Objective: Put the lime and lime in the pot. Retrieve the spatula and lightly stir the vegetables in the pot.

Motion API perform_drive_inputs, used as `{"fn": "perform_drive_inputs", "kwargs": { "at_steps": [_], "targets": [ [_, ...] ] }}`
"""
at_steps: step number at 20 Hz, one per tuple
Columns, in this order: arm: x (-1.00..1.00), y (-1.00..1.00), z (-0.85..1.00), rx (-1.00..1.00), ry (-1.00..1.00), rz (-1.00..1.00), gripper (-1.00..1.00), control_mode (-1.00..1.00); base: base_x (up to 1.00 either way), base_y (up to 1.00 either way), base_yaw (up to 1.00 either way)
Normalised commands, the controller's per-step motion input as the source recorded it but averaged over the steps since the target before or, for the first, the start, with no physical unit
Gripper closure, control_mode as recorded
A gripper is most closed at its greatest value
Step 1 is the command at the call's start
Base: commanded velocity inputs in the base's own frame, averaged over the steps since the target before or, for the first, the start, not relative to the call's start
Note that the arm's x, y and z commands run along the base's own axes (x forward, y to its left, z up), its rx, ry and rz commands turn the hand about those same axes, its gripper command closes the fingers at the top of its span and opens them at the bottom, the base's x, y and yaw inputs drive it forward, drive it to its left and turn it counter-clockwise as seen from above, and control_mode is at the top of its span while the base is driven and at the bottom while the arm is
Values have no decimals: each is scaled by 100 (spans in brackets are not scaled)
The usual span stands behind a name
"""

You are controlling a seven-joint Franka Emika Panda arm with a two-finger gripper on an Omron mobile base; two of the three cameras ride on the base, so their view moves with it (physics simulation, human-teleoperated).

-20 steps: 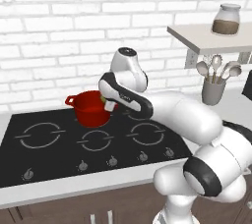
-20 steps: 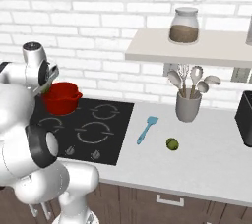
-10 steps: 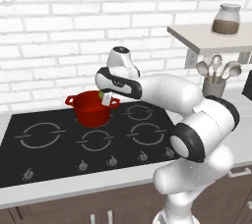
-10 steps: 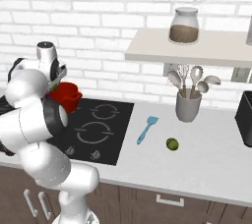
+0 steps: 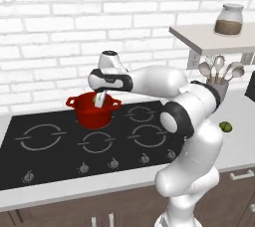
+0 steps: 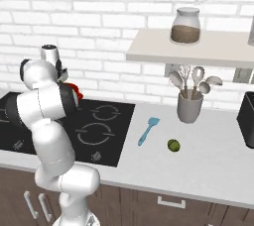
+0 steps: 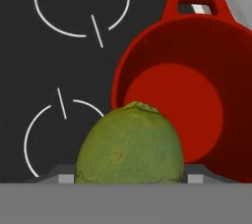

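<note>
My gripper (image 5: 99, 99) is shut on a lime (image 5: 95, 99) and hangs just over the mouth of the red pot (image 5: 93, 112), which stands at the back of the hob. In the hand view the lime (image 7: 130, 144) sits between the fingertips, with the pot (image 7: 197, 46) below and to the right; nothing lies on the pot's bottom. A second lime (image 6: 173, 144) lies on the counter right of the hob, also seen as a lime (image 5: 225, 127) beside my arm. The light-blue spatula (image 6: 148, 130) rests on the counter just left of it.
A black hob (image 5: 45, 146) with front knobs fills the counter's left part. A grey utensil holder (image 6: 189, 107) with spoons and a whisk stands behind the lime. A shelf (image 6: 193, 51) with a jar hangs above it. A dark appliance (image 6: 247, 118) is at far right.
My arm has stretched out and swung the hand leftward with the lime in it, from beside the pot to over its mouth. The pot, spatula and counter lime have not moved.
</note>
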Motion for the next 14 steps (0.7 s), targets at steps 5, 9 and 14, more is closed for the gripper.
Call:
{"fn": "perform_drive_inputs", "kwargs": {
  "at_steps": [5,9,14],
  "targets": [
    [29,1,-24,0,-1,0,100,-100,0,0,0],
    [22,0,-29,0,0,0,100,-100,0,0,0],
    [12,0,-26,0,0,0,100,-100,0,0,0]
  ]
}}
